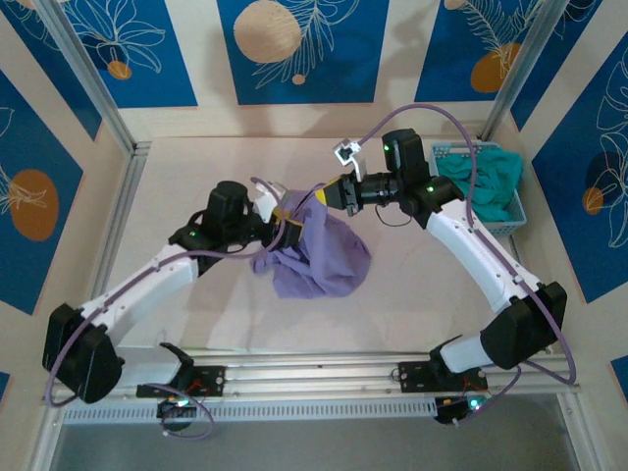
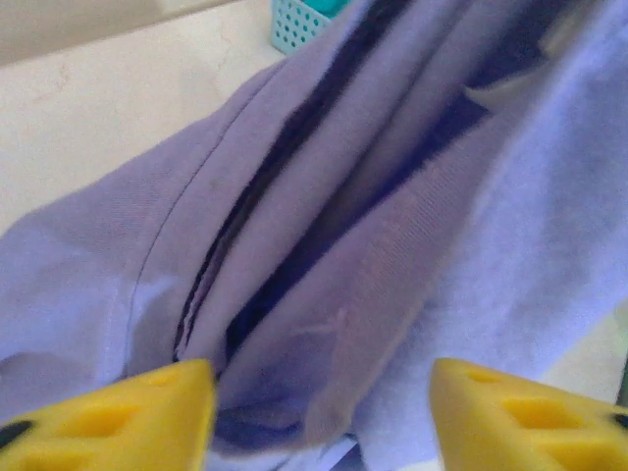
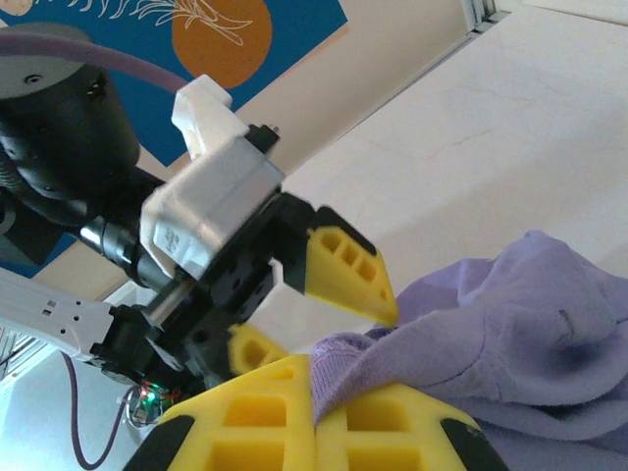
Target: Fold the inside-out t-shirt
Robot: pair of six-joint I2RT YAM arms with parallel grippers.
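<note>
Inside-out t-shirt (image 1: 319,253): soft lavender knit, crumpled in a loose heap mid-surface (image 1: 186,177), one thick hemmed edge lifted. Right gripper (image 3: 314,412) clamped on that edge, yellow wedge fingers pressed together. Left gripper (image 2: 324,422) spread apart, with creased folds and a seam between its fingers.

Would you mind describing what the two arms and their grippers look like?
The left arm and right arm have white link shells between chunky black joint housings, dotted with small green lights. A purple cable loops loosely along each arm. The left gripper and right gripper each end in yellow, wedge-shaped fingers with recessed pockets.
</note>
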